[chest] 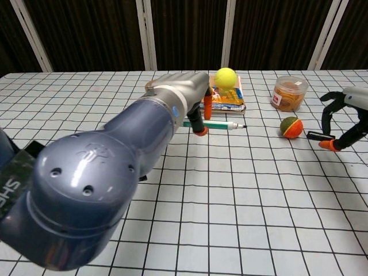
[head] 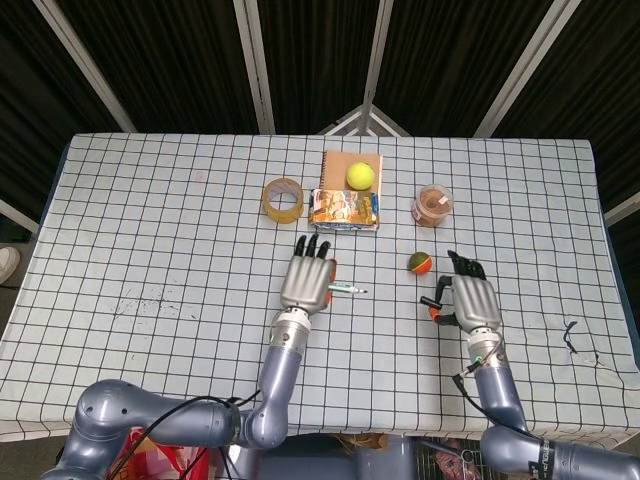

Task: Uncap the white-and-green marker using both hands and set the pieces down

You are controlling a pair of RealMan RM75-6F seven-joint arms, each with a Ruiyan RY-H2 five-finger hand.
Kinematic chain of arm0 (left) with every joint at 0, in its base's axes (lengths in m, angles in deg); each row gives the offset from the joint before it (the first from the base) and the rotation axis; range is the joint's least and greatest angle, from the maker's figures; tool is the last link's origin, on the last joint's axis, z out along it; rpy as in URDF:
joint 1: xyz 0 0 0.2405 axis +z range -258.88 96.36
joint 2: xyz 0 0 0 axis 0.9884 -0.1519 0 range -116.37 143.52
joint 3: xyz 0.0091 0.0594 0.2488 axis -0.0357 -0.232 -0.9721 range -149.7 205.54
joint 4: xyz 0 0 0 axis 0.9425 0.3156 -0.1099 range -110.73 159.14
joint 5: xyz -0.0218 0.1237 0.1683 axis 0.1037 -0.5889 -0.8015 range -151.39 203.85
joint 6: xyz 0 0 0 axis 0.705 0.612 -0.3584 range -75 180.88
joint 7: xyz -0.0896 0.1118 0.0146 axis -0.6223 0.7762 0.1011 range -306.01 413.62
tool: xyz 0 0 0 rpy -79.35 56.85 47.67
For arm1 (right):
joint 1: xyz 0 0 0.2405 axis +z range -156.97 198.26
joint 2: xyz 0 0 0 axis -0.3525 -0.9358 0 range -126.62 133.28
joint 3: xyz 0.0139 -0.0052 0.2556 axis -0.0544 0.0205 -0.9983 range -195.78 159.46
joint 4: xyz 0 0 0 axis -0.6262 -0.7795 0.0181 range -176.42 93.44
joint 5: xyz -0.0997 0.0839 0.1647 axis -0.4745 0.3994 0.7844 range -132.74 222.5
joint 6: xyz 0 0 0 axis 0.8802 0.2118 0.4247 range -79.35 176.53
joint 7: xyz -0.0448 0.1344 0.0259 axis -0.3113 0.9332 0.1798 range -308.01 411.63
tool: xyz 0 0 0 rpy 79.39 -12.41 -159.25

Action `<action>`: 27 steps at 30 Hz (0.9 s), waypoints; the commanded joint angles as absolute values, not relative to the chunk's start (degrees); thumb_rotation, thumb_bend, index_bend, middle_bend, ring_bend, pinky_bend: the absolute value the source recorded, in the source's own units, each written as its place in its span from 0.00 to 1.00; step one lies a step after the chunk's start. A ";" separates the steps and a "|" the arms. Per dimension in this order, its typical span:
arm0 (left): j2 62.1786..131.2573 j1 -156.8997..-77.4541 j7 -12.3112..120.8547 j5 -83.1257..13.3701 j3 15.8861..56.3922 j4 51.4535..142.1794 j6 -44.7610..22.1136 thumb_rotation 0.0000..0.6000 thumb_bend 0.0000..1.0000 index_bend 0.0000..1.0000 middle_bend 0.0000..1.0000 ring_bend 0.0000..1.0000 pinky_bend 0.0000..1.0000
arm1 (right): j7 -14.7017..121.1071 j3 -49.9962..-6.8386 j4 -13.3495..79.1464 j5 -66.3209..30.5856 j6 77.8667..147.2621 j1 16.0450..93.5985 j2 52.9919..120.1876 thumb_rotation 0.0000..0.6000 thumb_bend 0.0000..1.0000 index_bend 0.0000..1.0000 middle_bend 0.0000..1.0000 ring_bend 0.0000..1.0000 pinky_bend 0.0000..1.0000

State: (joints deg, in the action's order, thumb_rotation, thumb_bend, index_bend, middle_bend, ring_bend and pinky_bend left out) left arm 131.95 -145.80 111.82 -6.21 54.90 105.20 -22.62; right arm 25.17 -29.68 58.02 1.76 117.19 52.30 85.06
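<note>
**Marker apart, one piece in each hand**

We saw the left hand (head: 305, 280) near the table's (head: 150, 250) middle, fingers curled around the white-and-green marker (chest: 221, 125), whose bare tip pointed toward the right edge. Well apart, nearer that edge, the right hand (head: 474, 302) pinched the dark cap (chest: 315, 135) between thumb and fingers. Beyond it lay a small orange-and-green ball (head: 419, 263). Toward the far edge we noted a tape roll (head: 283, 199), a snack packet (head: 345, 209), a tennis ball (head: 360, 176) and a jar (head: 433, 204).
</note>
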 commanded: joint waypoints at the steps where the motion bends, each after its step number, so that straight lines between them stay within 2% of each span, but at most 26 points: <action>1: 130.40 -144.06 111.14 -6.39 53.15 106.15 -22.15 1.00 0.51 0.68 0.14 0.00 0.00 | 26.95 -28.59 54.89 0.61 114.68 52.25 86.53 1.00 0.39 0.69 0.04 0.06 0.03; 6: 129.59 -142.07 108.16 -7.06 51.04 104.62 -19.76 1.00 0.51 0.67 0.14 0.00 0.00 | 27.77 -28.50 51.45 -0.55 113.70 52.90 89.62 1.00 0.39 0.69 0.04 0.06 0.03; 9: 129.91 -140.93 105.43 -7.33 49.63 101.83 -16.95 1.00 0.51 0.64 0.13 0.00 0.00 | 27.26 -28.81 49.63 -0.40 113.76 53.54 92.00 1.00 0.39 0.66 0.04 0.06 0.03; 11: 130.01 -140.68 104.26 -8.04 49.26 100.95 -15.95 1.00 0.51 0.60 0.12 0.00 0.00 | 26.38 -29.00 49.24 0.11 114.19 53.77 92.83 1.00 0.39 0.61 0.04 0.06 0.02; 14: 129.69 -140.46 103.83 -8.77 48.86 100.93 -15.29 1.00 0.51 0.49 0.11 0.00 0.00 | 25.09 -29.49 49.50 1.18 114.70 54.10 93.43 1.00 0.39 0.45 0.04 0.06 0.01; 16: 129.21 -140.33 104.17 -8.79 48.74 101.66 -15.21 1.00 0.51 0.41 0.09 0.00 0.00 | 24.38 -29.80 49.78 1.92 114.92 54.28 93.61 1.00 0.36 0.33 0.04 0.05 0.01; 19: 127.11 -139.77 105.43 -8.68 48.62 105.01 -15.94 1.00 0.51 0.27 0.07 0.00 0.00 | 23.12 -30.31 49.87 3.47 115.08 54.70 94.18 1.00 0.28 0.22 0.04 0.04 0.00; 21: 125.24 -139.30 106.74 -7.72 48.63 107.88 -16.42 1.00 0.52 0.20 0.04 0.00 0.00 | 22.41 -30.41 50.22 4.53 115.00 54.81 94.21 1.00 0.24 0.17 0.04 0.04 0.00; 25: 121.96 -138.49 108.55 -6.27 48.76 112.99 -17.81 1.00 0.53 0.16 0.01 0.00 0.00 | 21.69 -30.53 51.40 5.57 115.10 54.76 93.52 1.00 0.17 0.09 0.03 0.02 0.00; 27: 120.07 -137.94 108.92 -6.12 48.77 115.90 -18.50 1.00 0.53 0.14 0.00 0.00 0.00 | 22.23 -30.78 52.29 5.29 115.37 54.50 92.87 1.00 0.16 0.08 0.02 0.02 0.00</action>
State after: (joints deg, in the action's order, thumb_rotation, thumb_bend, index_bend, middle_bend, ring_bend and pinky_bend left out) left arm 122.42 -138.76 107.88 -6.84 48.73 112.88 -17.40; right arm 21.99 -30.62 51.90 5.39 115.21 54.64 93.20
